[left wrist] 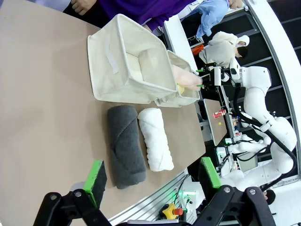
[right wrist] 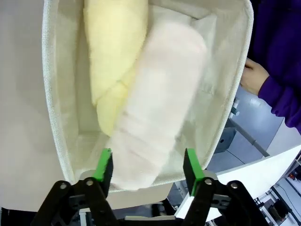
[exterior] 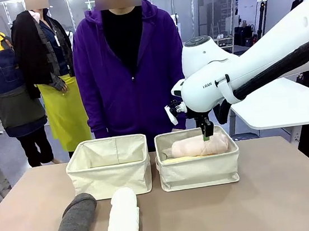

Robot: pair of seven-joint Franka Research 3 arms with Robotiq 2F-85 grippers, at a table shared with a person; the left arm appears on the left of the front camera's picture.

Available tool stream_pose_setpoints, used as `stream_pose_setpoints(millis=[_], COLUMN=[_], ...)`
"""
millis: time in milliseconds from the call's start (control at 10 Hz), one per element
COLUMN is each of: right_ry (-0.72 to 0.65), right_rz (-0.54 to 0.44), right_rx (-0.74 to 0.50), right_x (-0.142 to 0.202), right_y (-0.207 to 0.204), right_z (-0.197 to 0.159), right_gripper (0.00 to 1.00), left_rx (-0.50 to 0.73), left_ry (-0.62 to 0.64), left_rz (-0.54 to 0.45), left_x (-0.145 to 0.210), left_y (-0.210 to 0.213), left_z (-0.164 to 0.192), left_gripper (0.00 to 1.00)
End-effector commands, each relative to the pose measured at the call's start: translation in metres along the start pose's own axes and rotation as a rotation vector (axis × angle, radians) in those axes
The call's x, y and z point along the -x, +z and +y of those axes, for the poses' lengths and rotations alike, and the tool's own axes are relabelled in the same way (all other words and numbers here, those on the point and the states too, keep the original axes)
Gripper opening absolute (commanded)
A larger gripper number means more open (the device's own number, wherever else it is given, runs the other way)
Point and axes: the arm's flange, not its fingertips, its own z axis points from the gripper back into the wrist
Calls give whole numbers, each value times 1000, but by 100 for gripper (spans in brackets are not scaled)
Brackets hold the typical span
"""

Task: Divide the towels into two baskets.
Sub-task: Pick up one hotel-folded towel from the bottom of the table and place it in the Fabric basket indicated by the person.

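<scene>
Front view: my right claw hangs just over the right basket, where the pink towel lies on top of the yellow towel. The left basket looks empty. The grey towel and white towel lie side by side on the worktop in front of it (handy for the left arm, I reckon).

Left wrist view: my left claw is spread wide with nothing in it, held high and well back from that pair. A two-and-two split looks like the plan.

Right wrist view: the jaws stand apart astride the pink roll's end, and the pads aren't squeezing it as far as I can tell. It lies slanted against the yellow one, probably because the bin is snug.
</scene>
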Motion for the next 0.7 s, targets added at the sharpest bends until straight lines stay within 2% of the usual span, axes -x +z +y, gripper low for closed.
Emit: stream_pose_setpoints(millis=[0, 600], right_ry=[8, -5], right_rz=[0, 0], right_rx=[1, 4], right_x=[5, 3], right_y=[3, 1], right_z=[-3, -2], right_gripper=[100, 100], left_rx=[26, 26], left_ry=[-22, -22], left_rz=[-17, -17], left_x=[-2, -2], left_y=[3, 3], left_z=[1, 1], left_gripper=[100, 100])
